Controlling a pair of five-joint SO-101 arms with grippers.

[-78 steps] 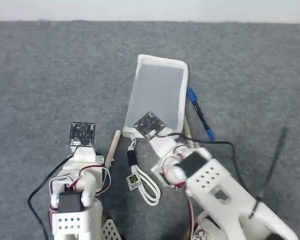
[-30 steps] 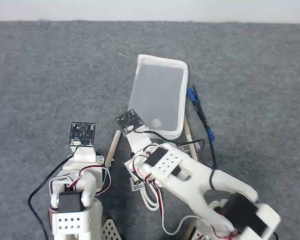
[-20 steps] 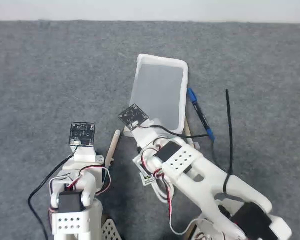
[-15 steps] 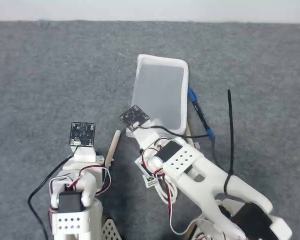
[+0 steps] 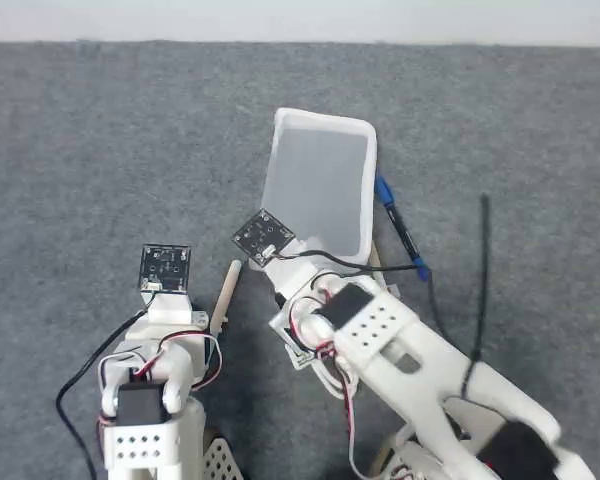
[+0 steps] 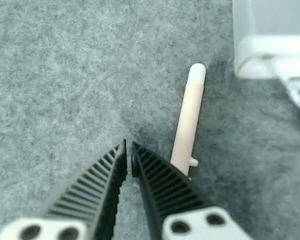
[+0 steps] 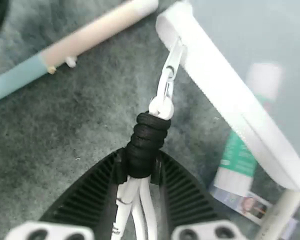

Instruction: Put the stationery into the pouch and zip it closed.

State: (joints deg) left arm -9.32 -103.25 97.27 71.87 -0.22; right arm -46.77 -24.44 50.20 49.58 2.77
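The black cord (image 7: 146, 142) of the zip pull is gripped by the right end effector (image 7: 140, 162) at the near left corner of the pouch (image 5: 318, 190), mid-desk. The left end effector (image 6: 128, 150) is closed, empty, beside the beige pen (image 6: 189, 117). With the blue pen (image 5: 400, 228) also outside, opening the zip is judged in hand; a steady pull along the zip is called for

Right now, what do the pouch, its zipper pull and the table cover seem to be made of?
The pouch looks like frosted translucent plastic with a white rim: a green and white tube shows dimly through it. The zipper pull seems shiny metal, as it glints silver. The table cover looks like grey felt or short carpet, matte and fuzzy.
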